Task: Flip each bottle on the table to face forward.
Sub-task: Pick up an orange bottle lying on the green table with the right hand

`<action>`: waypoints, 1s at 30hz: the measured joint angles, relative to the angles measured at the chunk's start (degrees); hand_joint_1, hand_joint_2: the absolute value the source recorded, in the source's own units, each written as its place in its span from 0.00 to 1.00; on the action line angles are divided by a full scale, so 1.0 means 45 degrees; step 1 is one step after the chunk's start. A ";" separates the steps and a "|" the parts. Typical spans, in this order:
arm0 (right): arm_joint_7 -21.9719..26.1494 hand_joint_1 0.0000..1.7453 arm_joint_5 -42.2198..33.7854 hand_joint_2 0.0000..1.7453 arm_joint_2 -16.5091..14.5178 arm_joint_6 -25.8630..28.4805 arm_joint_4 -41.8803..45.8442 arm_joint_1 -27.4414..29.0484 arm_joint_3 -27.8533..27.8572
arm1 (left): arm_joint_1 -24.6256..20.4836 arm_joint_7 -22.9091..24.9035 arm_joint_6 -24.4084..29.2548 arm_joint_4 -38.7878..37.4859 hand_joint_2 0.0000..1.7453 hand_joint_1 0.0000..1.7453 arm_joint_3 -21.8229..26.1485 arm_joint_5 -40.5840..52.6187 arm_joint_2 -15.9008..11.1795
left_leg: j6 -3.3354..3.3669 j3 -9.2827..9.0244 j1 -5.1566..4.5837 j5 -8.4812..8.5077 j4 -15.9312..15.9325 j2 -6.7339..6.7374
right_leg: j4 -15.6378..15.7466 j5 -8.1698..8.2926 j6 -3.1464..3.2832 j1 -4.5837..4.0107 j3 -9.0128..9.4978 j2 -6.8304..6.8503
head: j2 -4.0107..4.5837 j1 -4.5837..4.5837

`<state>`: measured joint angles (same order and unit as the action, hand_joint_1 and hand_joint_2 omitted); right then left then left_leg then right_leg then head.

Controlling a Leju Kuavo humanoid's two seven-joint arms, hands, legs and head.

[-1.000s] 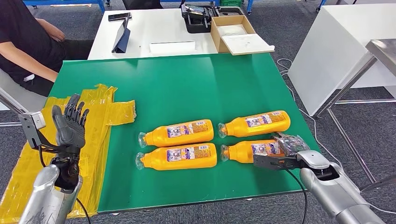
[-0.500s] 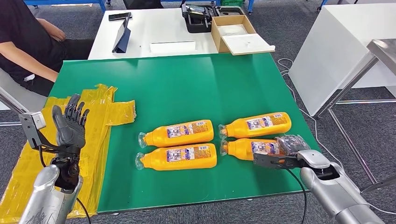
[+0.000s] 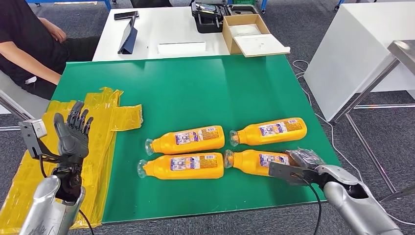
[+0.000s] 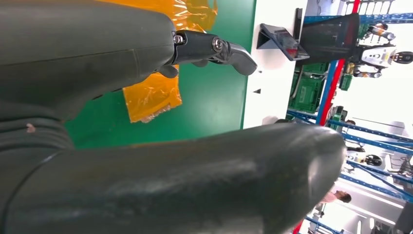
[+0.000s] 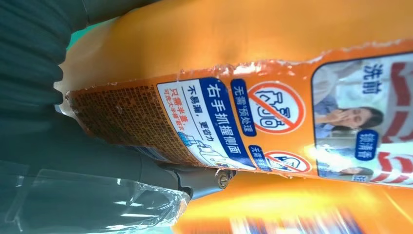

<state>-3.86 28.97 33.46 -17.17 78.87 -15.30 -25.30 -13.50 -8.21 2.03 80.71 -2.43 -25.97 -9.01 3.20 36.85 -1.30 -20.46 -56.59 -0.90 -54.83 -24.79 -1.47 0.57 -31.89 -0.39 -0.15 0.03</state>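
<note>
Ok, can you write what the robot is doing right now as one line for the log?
right hand: holds near right bottle at its base | left hand: raised, open, over yellow plastic | bottles: four lying on green table

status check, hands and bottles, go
Right hand grips the near-right orange plastic bottle at its base. Left hand raised, open, over the yellow plastic sheet. Three other orange bottles lie flat, labels up; the near-left orange bottle sits close beside.

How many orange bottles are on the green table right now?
4, all lying on their sides in two rows: far-left bottle, far-right bottle, near-left bottle, and near-right bottle, which the right hand grips at its base. None seem hidden.
</note>
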 joint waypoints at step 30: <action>-0.0036 1.00 -0.3878 1.00 -0.2139 0.2137 0.2894 -0.3132 0.2146 | 0.0405 0.0078 0.0274 0.1838 1.00 0.00 -0.0222 -0.1221 0.0345 | 0.0012 0.0070 -0.0005 0.0019 0.0002 -0.0005 | -0.0012 -0.0007 0.0002 0.0027 -0.0084 0.0017 | 0.0000 0.0001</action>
<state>-4.03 11.51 23.83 -7.56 91.89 -29.40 -15.64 -11.67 -7.86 3.27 88.98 -3.43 -31.47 -7.45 3.26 37.17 -1.32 -20.37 -56.58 -0.93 -54.88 -24.82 -1.46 0.69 -32.27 -0.31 -0.15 0.03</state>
